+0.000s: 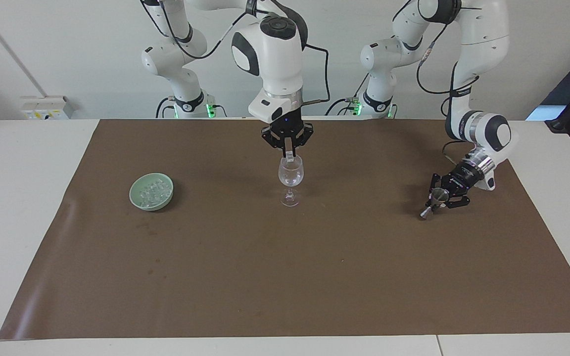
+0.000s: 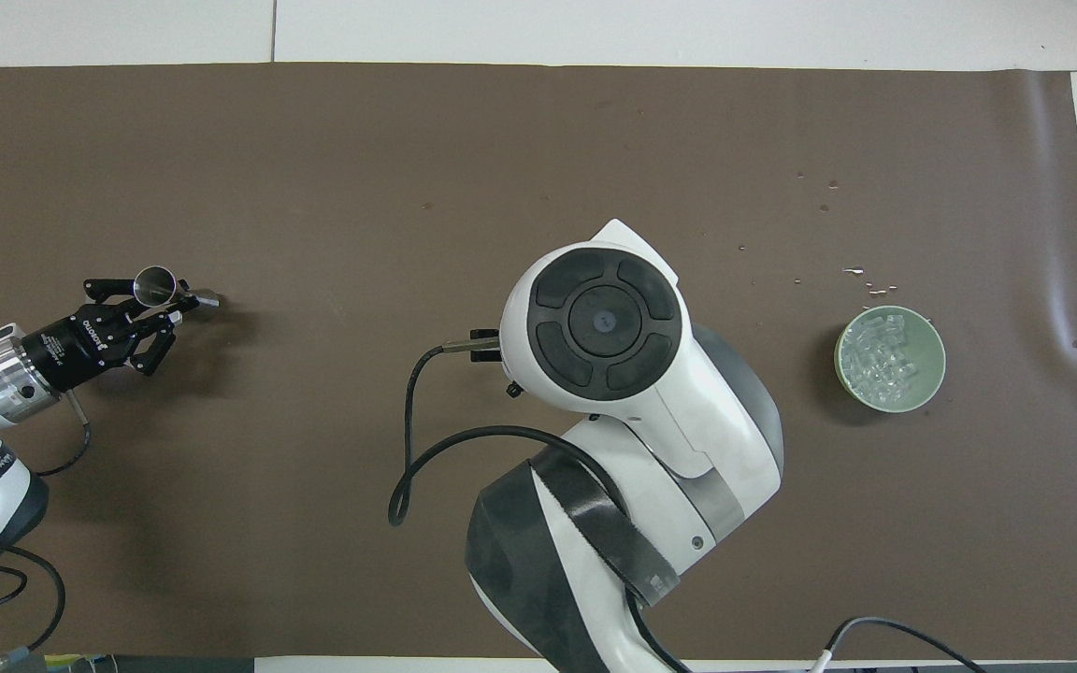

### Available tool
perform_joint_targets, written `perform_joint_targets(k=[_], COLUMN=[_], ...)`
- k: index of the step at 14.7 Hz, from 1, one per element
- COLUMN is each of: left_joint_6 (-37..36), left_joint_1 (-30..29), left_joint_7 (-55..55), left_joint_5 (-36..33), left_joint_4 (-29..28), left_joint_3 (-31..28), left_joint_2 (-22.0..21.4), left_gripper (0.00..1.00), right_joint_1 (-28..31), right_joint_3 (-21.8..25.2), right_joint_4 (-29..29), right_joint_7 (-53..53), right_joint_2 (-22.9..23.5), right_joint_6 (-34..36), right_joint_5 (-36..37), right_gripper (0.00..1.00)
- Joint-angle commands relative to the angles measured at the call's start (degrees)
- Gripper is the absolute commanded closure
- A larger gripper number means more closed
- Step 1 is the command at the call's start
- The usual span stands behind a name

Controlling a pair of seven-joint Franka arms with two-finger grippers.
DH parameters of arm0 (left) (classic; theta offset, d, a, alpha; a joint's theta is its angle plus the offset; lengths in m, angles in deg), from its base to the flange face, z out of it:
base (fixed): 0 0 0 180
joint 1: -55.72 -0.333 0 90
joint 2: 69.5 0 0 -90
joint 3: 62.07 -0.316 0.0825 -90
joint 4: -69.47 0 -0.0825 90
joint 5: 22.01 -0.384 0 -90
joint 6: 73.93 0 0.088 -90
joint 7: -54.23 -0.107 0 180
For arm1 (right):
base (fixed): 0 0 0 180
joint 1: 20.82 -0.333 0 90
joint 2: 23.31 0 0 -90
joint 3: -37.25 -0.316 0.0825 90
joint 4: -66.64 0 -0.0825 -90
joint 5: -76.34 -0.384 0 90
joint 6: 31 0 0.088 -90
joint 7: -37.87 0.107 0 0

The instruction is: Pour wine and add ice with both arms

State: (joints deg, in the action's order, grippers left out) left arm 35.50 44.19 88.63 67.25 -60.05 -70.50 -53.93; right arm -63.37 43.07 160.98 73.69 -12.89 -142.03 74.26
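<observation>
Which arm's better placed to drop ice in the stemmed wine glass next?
Right. The right gripper is directly over the clear stemmed wine glass, pinching a small clear ice cube at its rim. The left gripper holds a small metal jigger at the left arm's end.

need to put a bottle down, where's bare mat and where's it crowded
Bare mat fills the stretch between the green bowl and the wine glass, and the whole strip farther from the robots than both. Crowded spots: the glass, with the right gripper holding an ice cube over its rim, and the left gripper holding a metal jigger low over the mat.
</observation>
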Motion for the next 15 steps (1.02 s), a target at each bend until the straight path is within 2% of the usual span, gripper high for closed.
perform_joint_targets(k=[1, 5, 6, 7, 9, 11, 12, 13, 14, 15], left_joint_6=[0.08, -0.44, -0.79, -0.8, -0.53, 0.08, 0.08, -0.18, -0.79, -0.97], left_joint_1=[-0.34, -0.42, -0.95, -1.56, -2.62, -2.62, -2.45, -2.27, -2.18, -2.18], left_joint_7=[-1.27, -1.35, -1.35, -1.35, -1.35, -1.35, -1.27, -1.01, -0.92, -1.0], left_joint_5=[1.35, 1.0, 0.57, -2.05, -11.78, -21.62, -25.42, -28.85, -32.62, -36.58], left_joint_4=[-1.97, -1.71, -1.44, -0.83, 2.23, 5.31, 7.15, 9.0, 10.93, 13.04], left_joint_3=[-0.01, -0.1, -0.27, -0.36, -0.36, -0.36, -0.36, -0.36, -0.36, -0.36], left_joint_2=[-1.68, -1.68, -1.68, -1.86, -1.95, -2.04, -2.12, -2.12, -2.21, -2.3], left_gripper=[0.0, 0.0, 0.0, 0.0, 0.0, 0.0, 0.0, 0.0, 0.0, 0.0], right_joint_1=[-0.08, -0.17, -0.17, -0.17, -0.17, -0.17, -0.17, -0.17, -0.17, -0.08], right_joint_3=[0.07, 0.07, 0.07, 0.07, -0.02, -0.02, -0.02, -0.02, -0.02, -0.02], right_joint_4=[1.55, 3.84, 3.92, 3.92, 3.84, 3.49, 3.31, 3.13, 2.35, 0.25], right_joint_7=[1.27, 1.27, 1.27, 1.27, 1.27, 1.27, 1.27, 1.18, 1.18, 0.66], right_joint_2=[-0.4, -1.02, -1.11, -1.11, -1.11, -1.02, -1.02, -0.93, -0.76, -0.5], right_joint_6=[-1.55, -3.67, -3.67, -3.67, -3.67, -3.23, -3.14, -3.05, -2.7, -0.35], right_joint_5=[0.5, 0.32, 0.23, 0.15, -0.12, -0.12, -0.12, -0.03, 0.14, 0.67], right_gripper=[0.87, 0.84, 0.8, 0.78, 0.69, 0.57, 0.37, 0.29, 0.15, 0.06])
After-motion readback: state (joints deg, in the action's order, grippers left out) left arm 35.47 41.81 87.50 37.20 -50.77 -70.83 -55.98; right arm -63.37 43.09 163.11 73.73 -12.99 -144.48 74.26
